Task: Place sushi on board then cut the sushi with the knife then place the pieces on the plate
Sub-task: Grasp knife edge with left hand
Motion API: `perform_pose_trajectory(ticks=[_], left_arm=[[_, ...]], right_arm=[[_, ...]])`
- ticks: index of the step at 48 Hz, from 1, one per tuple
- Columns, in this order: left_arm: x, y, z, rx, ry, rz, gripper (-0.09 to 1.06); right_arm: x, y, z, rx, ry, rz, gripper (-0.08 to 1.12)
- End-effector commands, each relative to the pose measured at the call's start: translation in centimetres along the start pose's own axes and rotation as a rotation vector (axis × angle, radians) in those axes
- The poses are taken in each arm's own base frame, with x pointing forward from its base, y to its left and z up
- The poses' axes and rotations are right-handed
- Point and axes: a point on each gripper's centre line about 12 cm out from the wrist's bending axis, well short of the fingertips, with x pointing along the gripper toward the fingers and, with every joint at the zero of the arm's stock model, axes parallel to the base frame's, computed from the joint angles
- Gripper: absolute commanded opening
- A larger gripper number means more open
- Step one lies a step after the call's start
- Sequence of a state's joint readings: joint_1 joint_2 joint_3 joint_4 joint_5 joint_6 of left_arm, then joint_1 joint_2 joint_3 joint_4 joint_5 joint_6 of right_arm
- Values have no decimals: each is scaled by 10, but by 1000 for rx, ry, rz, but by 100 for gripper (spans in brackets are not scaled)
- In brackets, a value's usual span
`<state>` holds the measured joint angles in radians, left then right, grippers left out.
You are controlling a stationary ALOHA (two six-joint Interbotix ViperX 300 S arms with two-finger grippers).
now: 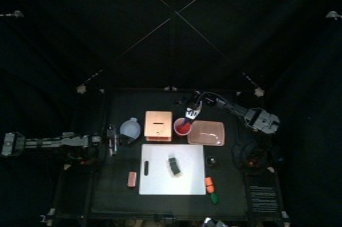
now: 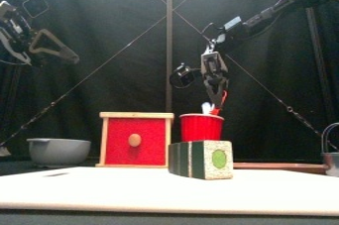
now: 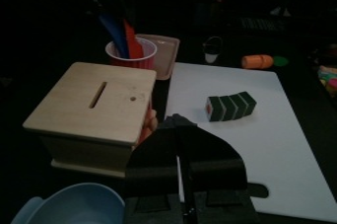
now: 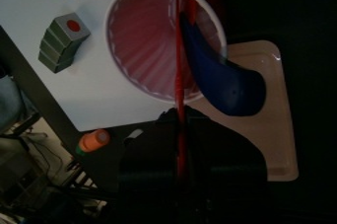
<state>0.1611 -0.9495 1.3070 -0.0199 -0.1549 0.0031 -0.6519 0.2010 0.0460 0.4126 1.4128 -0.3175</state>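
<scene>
Black curtains close the booth behind a small black bench [image 1: 94,186].

Position of items, left to right:
- The left end effector [image 3: 180,127] hangs over the bench's left side. It is closed, holds nothing, and appears to be at rest.
- A blue-grey bowl [image 1: 130,128] stands just beside a wooden box [image 1: 162,117] with a red drawer front.
- A red cup [image 2: 201,127] stands right of the box and holds a blue knife [image 4: 224,75] and a red knife [image 4: 180,70].
- The white cutting board [image 1: 160,186] lies in front of the box and cup. The sushi roll [image 2: 201,159] rests on it, near the middle.
- The pink tray [image 1: 210,133] lies right of the cup and carries nothing.
- The right end effector [image 2: 213,88] reaches down over the cup from the right and appears closed narrowly on the red knife's handle. The knife is not yet lifted out.

Progress: the first step is judged complete, as the roll lies on the board. The roll shows as one joined piece, so no cut has been made. Fetching the knife is the step in hand. The cutting and the transfer of pieces to the tray are outstanding.

Markings: no brand, label or legible writing is found on any task item.
</scene>
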Motion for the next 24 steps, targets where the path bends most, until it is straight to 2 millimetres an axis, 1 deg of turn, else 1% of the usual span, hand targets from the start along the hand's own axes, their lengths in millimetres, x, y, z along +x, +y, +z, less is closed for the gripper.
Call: perform_pose_trajectory(ticks=[1, 7, 24], left_arm=[[1, 1, 5, -2, -14, 3, 20], [1, 1, 5, -2, -14, 3, 20], [1, 1, 6, -4, -17, 3, 20]], right_arm=[[-15, 8, 2, -25, -40, -7, 35], [-20, 9, 4, -32, -48, -9, 35], [-46, 21, 8, -66, -44, -4, 35]])
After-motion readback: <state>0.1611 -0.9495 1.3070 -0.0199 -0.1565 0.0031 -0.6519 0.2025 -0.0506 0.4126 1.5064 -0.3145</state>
